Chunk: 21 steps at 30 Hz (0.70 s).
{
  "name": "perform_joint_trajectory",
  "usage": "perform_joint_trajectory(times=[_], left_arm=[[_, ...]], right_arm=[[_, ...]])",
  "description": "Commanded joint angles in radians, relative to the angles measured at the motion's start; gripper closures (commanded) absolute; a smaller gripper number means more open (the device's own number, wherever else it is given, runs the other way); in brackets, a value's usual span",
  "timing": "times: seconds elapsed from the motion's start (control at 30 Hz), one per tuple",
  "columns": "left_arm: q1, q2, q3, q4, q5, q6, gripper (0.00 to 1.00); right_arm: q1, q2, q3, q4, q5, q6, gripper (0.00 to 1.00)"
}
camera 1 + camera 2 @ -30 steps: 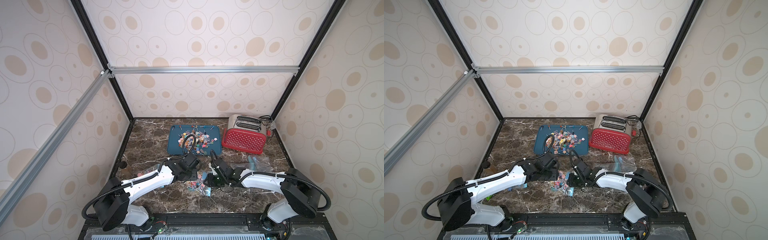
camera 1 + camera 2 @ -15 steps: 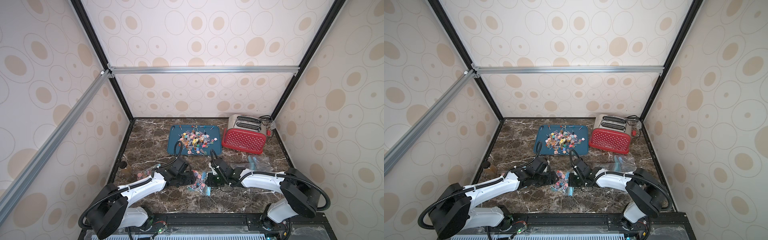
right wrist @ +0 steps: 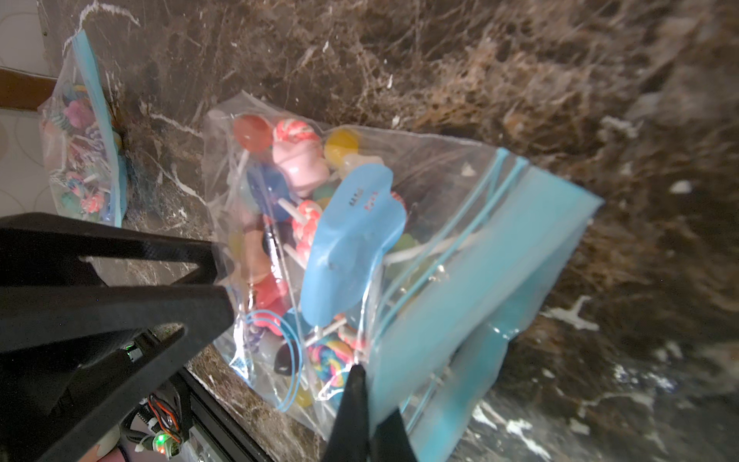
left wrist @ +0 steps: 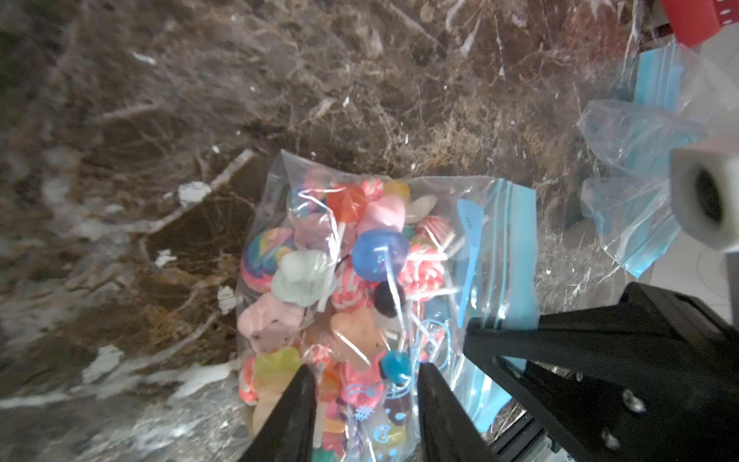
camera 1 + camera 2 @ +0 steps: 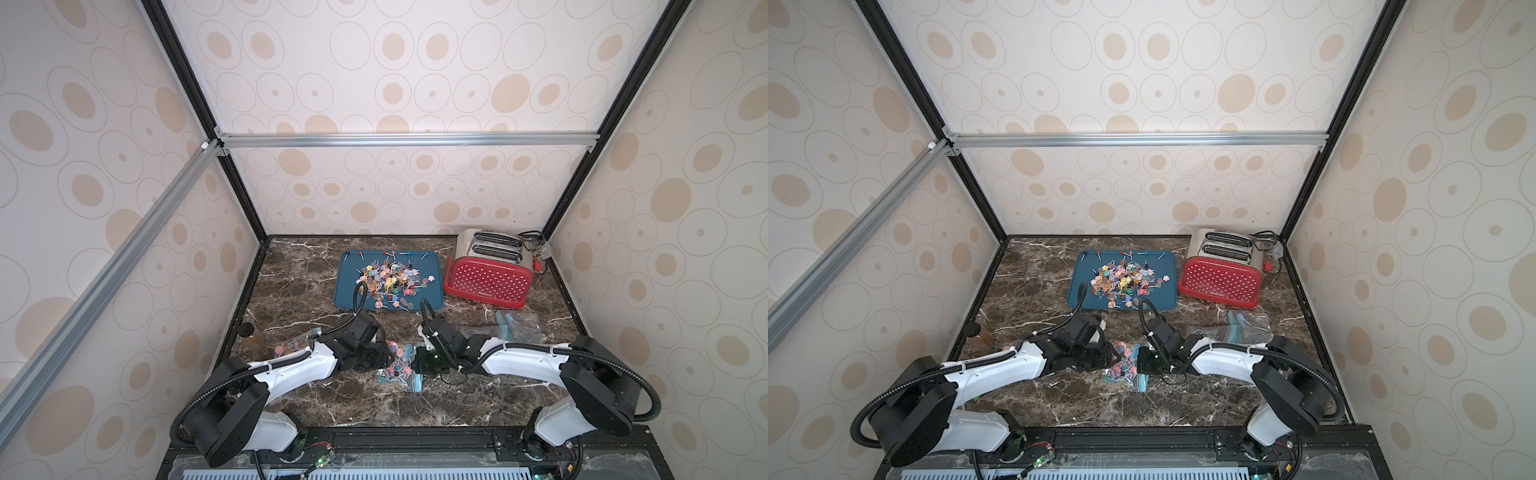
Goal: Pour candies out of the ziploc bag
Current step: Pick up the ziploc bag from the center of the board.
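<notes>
The clear ziploc bag [image 5: 397,368] with a blue zip strip lies on the marble between my two grippers, also in a top view [image 5: 1123,369]. Candies [image 4: 380,252], small coloured lollipops, fill it. My left gripper [image 4: 366,374] straddles the bag's candy-filled end, both fingers not yet closed on the plastic. My right gripper [image 3: 372,396] is shut on the blue zip edge [image 3: 480,300] at the opposite end. More loose candies [image 5: 388,282] are heaped on the blue tray [image 5: 345,291] behind.
A red toaster [image 5: 486,278] stands at the back right beside the tray. Empty crumpled bags [image 5: 515,328] lie beyond my right arm. Another candy-filled bag [image 5: 291,345] lies by the left arm, near the left wall.
My left gripper came back from near the tray and down to the bag, narrowing a little over its candy end. The right gripper closed fully on the zip edge.
</notes>
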Motion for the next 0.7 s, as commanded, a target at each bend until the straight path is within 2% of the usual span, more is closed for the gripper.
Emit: perform_joint_trajectory(times=[0.0,0.23,0.43,0.67], left_arm=[[0.007,-0.006,0.003,0.005,0.016,0.000,0.63],[0.006,0.022,0.024,-0.088,-0.026,0.031,0.63],[0.007,0.019,0.065,-0.219,-0.090,0.075,0.55],[0.007,0.023,0.059,-0.162,-0.065,0.065,0.57]], right_arm=[[-0.002,-0.015,0.016,-0.014,0.004,-0.005,1.00],[-0.001,-0.020,0.018,-0.020,0.005,-0.008,1.00],[-0.002,-0.017,0.019,-0.018,0.005,-0.008,1.00],[-0.001,-0.014,0.019,-0.017,0.004,-0.007,1.00]])
